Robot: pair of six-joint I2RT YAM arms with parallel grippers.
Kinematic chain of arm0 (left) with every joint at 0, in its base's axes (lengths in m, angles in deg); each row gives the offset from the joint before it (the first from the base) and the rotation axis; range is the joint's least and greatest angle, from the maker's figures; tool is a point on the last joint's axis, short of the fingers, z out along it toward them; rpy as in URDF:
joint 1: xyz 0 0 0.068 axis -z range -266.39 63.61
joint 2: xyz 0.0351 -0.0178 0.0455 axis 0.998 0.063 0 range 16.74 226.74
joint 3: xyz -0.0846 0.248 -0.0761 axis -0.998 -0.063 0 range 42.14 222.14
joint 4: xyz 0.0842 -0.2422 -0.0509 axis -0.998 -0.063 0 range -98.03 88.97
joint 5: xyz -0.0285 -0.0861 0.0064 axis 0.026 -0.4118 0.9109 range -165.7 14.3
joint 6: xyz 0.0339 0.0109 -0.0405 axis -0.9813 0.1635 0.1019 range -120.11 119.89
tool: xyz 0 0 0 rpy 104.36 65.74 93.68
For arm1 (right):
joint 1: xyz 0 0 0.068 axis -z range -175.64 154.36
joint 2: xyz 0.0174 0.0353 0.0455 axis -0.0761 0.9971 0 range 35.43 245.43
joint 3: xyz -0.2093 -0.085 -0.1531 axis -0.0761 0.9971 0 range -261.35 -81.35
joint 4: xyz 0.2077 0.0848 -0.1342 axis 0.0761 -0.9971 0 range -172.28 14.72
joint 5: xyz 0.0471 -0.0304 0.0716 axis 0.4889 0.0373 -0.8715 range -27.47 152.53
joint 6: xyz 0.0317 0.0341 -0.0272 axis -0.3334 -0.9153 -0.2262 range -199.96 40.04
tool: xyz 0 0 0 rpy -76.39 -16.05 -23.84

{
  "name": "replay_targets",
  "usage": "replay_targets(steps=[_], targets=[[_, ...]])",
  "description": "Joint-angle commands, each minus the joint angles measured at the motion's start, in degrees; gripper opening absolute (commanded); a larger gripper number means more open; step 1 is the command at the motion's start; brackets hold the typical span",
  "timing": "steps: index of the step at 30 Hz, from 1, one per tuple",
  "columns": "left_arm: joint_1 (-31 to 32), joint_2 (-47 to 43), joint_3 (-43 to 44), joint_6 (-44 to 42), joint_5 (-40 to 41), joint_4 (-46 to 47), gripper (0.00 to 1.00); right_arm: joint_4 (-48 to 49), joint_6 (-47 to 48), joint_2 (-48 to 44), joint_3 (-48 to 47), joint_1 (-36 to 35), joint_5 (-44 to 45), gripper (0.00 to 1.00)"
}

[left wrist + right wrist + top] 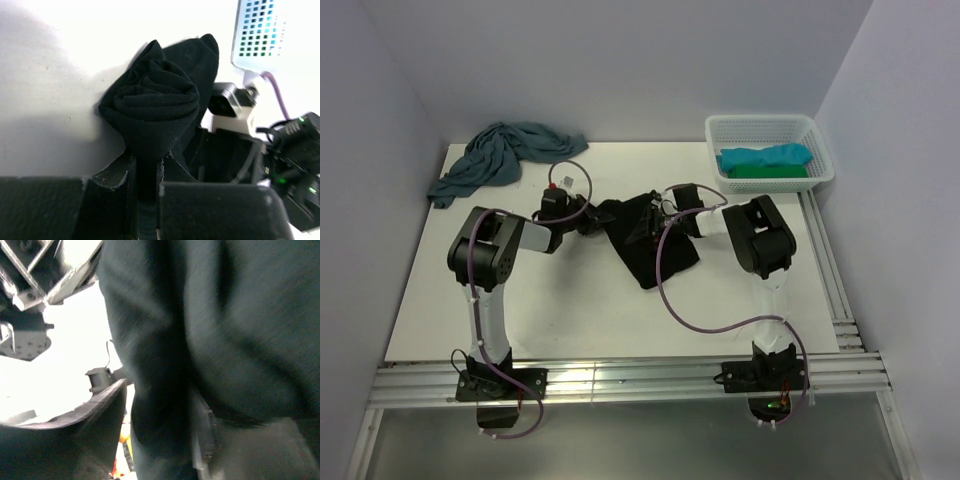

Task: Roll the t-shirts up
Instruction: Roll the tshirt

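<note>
Closest to me, the left claw (148, 167) is pressed together on one end of the black shirt (152, 100), pinching the cloth just below a loose bunch of folds. So that end is bunched, not wound. From above, the rest of the shirt lies as a broad, dark piece in the middle of the table (570, 310), trailing towards the near edge.

The right claw (665, 213) is over the middle of that same shirt. Black cloth fills its wrist view and lies between its fingers, but it is not clamped.

I judge we are partway through spreading out the black one. The next move calls for both ends to turn evenly so the loose tail winds on without the spiral slipping apart.

Further back, a blue shirt (505, 155) lies crumpled at the far left corner, not yet rolled. At the far right, the basket (760, 121) holds a turquoise shirt (765, 157) and a green shirt (775, 171).

My count: four shirts, one basket, two arms.
</note>
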Motion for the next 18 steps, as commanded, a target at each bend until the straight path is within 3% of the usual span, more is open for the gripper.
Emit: replay_targets(steps=[1, 4, 11, 18], targets=[[0.0, -3.3, 2.7, -2.8, 4.4, -6.1, 0.0, -12.9, 5.8, -5.1, -0.7, -0.1, 3.6, 0.61], [0.3, -3.6, 4.0, -3.9, 4.6, -8.1, 0.0, -18.1, 9.1, -9.3, -0.4, -0.8, 6.3, 0.68], [1.3, -3.7, 5.4, -5.2, 4.2, -9.9, 0.0, -30.1, 17.4, -17.0, 0.4, -3.0, 15.3, 0.69], [1.5, -4.3, 4.7, -5.8, 4.2, -10.6, 0.0, -39.1, 23.2, -19.2, -1.6, -8.0, 23.4, 0.69]])
